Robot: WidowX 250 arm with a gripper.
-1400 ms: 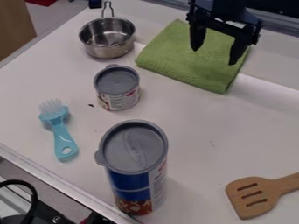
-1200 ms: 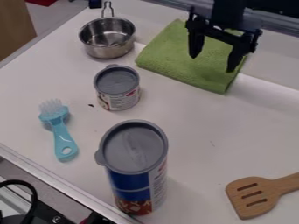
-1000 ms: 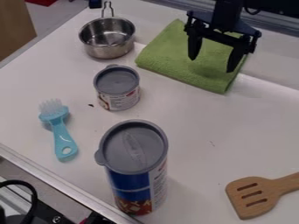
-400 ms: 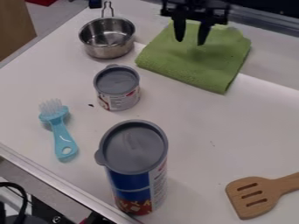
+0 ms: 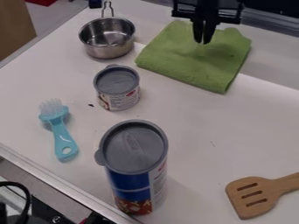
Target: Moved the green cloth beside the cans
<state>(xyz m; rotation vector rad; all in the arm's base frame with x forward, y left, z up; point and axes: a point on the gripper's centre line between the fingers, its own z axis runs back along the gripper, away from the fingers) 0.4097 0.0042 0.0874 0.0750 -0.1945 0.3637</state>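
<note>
Tapered fingers of the black hand (image 5: 203, 43) have pressed together above the fuzzy green cloth (image 5: 189, 63) (holding nothing).

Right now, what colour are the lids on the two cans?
Both lids are grey, seen best in the camera view.

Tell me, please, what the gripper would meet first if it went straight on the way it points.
Most likely the green cloth, as the gripper points down over it, though the gap is hard to judge.

The white table (image 5: 198, 135) carries cloth (image 5: 187, 68), pot (image 5: 106, 49), cans (image 5: 135, 148), brush (image 5: 61, 133), spatula (image 5: 241, 199).
</note>
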